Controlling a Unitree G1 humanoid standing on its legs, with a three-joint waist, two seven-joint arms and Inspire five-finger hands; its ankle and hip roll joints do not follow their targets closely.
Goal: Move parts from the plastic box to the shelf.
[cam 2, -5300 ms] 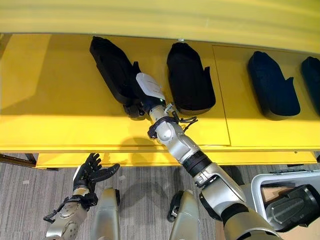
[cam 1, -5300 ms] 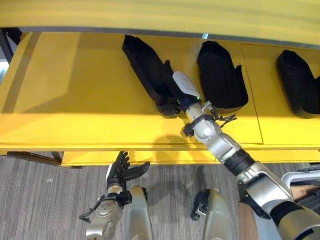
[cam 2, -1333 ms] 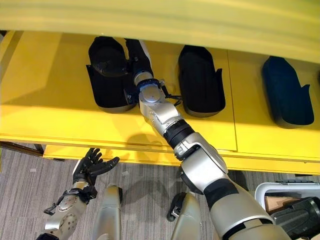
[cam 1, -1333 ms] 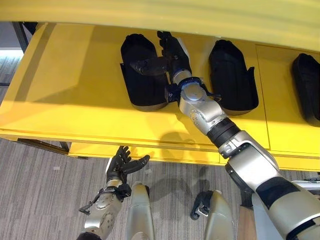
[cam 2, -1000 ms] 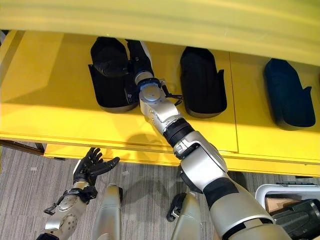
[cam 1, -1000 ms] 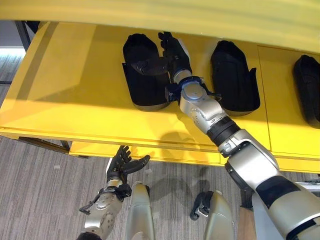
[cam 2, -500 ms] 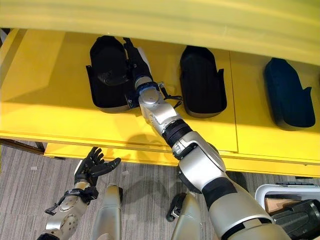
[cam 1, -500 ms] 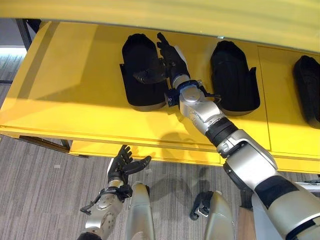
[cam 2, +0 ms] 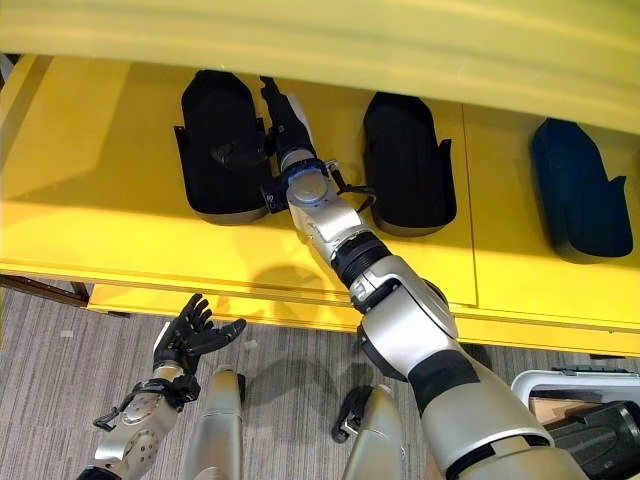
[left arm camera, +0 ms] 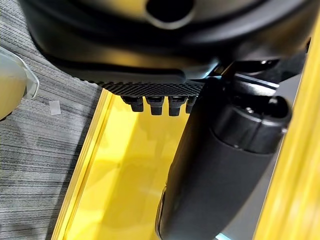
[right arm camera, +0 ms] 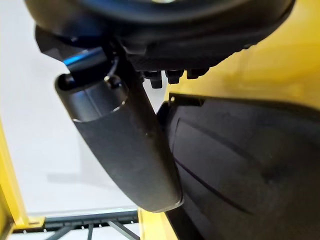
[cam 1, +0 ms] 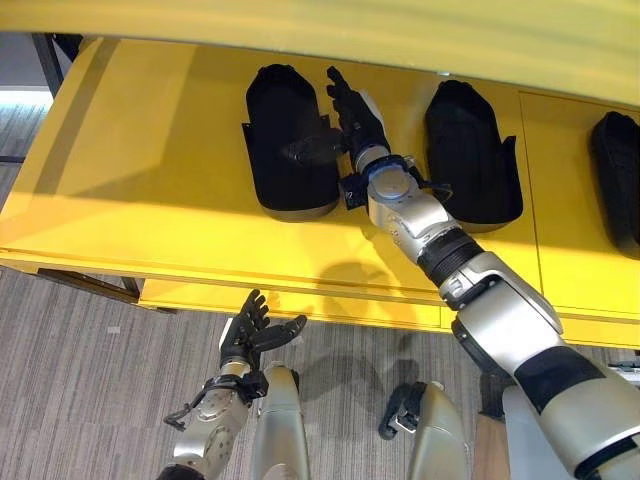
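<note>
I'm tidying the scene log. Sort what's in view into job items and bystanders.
Job items: leftmost black part under the right hand; three more black parts; yellow shelf; plastic box.
Bystanders: left hand, idle and open; grey carpet.

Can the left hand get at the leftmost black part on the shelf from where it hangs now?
Probably not: the left hand hangs open below the shelf edge, well short of that part; the right hand is already beside it.

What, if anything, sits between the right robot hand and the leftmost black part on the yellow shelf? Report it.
Nothing visible: the right robot hand lies open against the leftmost black moulded plastic part, thumb over it, on the yellow shelf.
</note>
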